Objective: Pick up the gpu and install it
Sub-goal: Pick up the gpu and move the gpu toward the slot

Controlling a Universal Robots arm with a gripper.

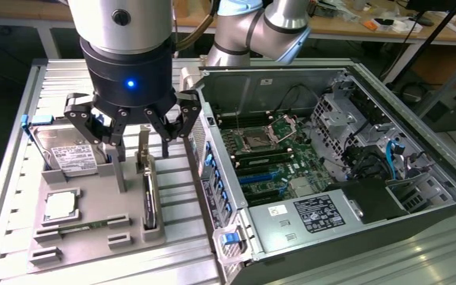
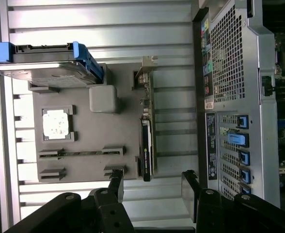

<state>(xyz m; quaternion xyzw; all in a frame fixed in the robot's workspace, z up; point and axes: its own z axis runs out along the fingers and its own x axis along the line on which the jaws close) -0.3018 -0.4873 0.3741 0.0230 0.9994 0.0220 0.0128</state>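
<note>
The gpu [image 1: 148,199] is a thin black card standing on edge in a slot of the grey parts tray [image 1: 93,252], its silver bracket [image 1: 142,153] at the far end. In the wrist view the gpu [image 2: 146,150] runs lengthwise with its bracket [image 2: 145,77] away from the fingers. My gripper [image 1: 138,139] hangs well above the card, open and holding nothing. Its dark fingers [image 2: 116,185] stand apart on either side of the card's line, with the gripper [image 2: 152,190] clear of the card.
A silver hard drive in a blue frame [image 1: 69,151] lies on the tray beside the gpu, with a CPU [image 1: 60,205] and a green memory stick [image 1: 85,225] nearer. The open computer case [image 1: 331,148] stands close on the exterior view's right, its motherboard [image 1: 272,160] exposed.
</note>
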